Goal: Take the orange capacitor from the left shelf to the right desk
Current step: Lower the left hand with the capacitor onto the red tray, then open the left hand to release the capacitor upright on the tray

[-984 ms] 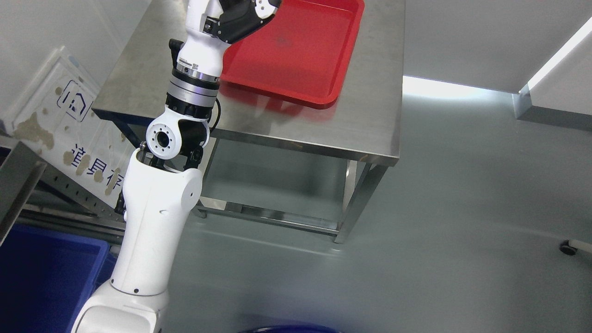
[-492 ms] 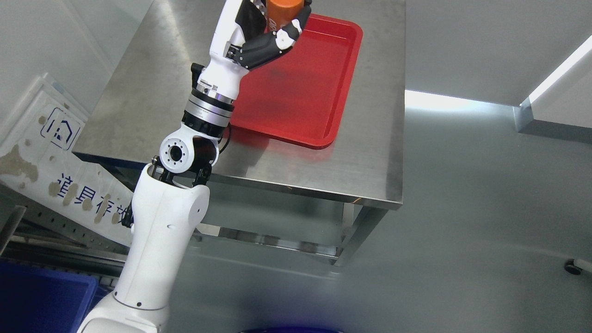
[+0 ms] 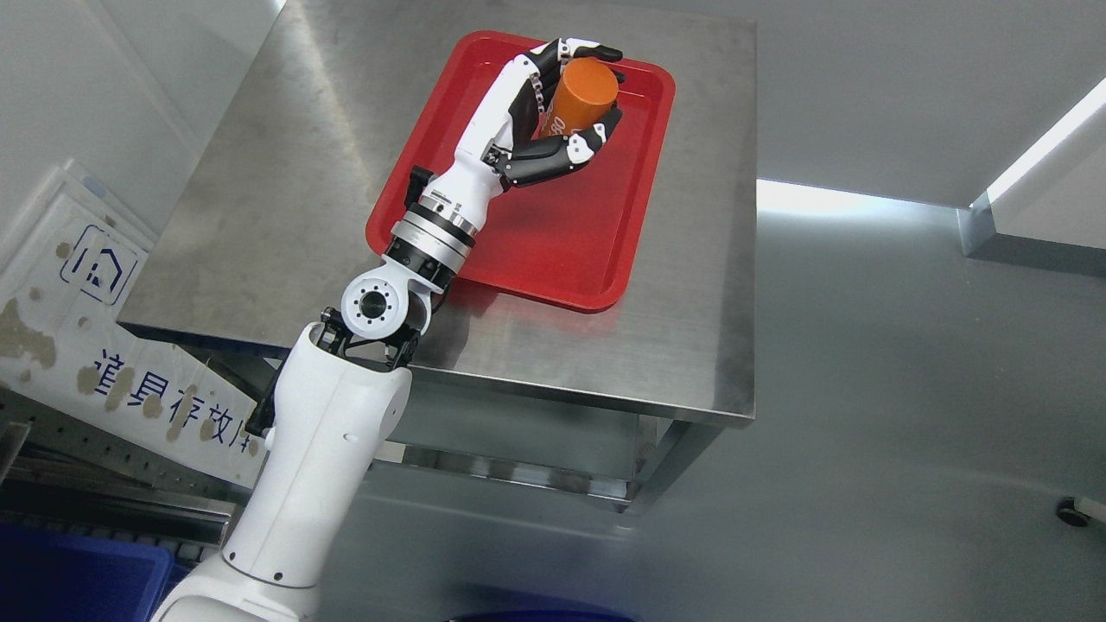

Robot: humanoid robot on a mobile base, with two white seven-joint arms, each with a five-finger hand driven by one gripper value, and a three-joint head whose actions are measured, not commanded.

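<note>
An orange cylindrical capacitor (image 3: 582,97) with white print on its side is held in my left hand (image 3: 577,97), whose fingers are curled around it from above and below. The hand hovers over the far part of a red tray (image 3: 553,250) lying on a steel desk (image 3: 691,285). My white left arm rises from the lower left and crosses the desk's near edge. Whether the capacitor touches the tray floor cannot be told. The right hand is out of view.
A white sign board with blue characters (image 3: 104,345) leans at the left, beside grey shelf rails. A blue bin (image 3: 78,579) sits at the lower left corner. Grey floor stretches to the right of the desk, with a caster (image 3: 1071,511) at the right edge.
The camera has tilted, so the whole picture shifted down. The hand and orange capacitor, cut off at the top before, now show fully over the tray.
</note>
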